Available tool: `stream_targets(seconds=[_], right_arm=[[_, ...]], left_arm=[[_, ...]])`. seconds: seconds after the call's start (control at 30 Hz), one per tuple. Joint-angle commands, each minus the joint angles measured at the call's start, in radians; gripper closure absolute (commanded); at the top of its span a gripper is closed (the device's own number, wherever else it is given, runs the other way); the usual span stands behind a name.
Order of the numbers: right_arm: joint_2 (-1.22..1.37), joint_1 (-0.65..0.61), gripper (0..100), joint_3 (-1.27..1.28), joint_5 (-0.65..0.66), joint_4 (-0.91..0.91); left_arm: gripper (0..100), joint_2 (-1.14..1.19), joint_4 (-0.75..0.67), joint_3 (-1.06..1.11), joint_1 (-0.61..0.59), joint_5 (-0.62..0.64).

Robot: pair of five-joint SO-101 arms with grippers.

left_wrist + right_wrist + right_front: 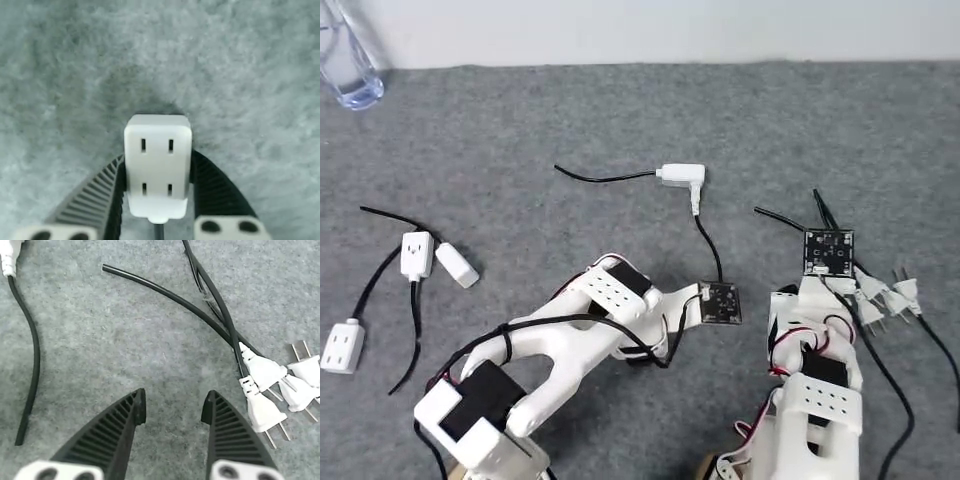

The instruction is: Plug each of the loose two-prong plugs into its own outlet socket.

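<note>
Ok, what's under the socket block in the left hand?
Grey mat shows all around the socket block, gripped by the left hand. The block covers the spot beneath it, so contact with the mat cannot be told.

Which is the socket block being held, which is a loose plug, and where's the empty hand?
socket block (158, 165), left wrist view, front face between its slots.
loose plug (262, 411), right wrist view, white body.
right hand (174, 408), right wrist view, midway between fingertips.

Robotics lab: grey felt mat (520, 130)

open carpet (125, 340) ahead of right hand (174, 407), plugs (265, 371) crowding beside
</note>
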Motion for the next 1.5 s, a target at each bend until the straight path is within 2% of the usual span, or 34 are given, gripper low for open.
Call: stream_targets(seconds=[0.0,0.17,0.27,0.63,0.93,1.03,1.27,1.47], right_arm=[[-0.007,0.01,81.2,-0.046,-0.009,-0.025],[-0.007,0.007,81.2,-0.046,-0.008,-0.025],[-0.007,0.005,81.2,-0.046,-0.008,-0.025],[-0.007,0.005,81.2,-0.046,-0.008,-0.025],[-0.007,0.004,80.9,-0.046,-0.006,-0.024],[-0.007,0.004,80.9,-0.046,-0.006,-0.024],[-0.007,-0.013,80.9,-0.046,-0.005,-0.024],[-0.007,-0.012,80.9,-0.046,-0.005,-0.024]], left_arm=[[99,-0.02,-0.023,-0.091,-0.066,-0.077],[98,-0.018,-0.026,-0.154,-0.161,-0.078],[98,-0.018,-0.026,-0.163,-0.175,-0.078],[98,-0.018,-0.026,-0.094,-0.035,-0.078],[98,-0.018,-0.026,-0.048,-0.028,-0.078],[93,-0.018,-0.026,-0.048,-0.034,-0.074],[73,-0.02,-0.023,-0.056,-0.055,-0.072],[71,-0.02,-0.025,-0.056,-0.055,-0.072]])
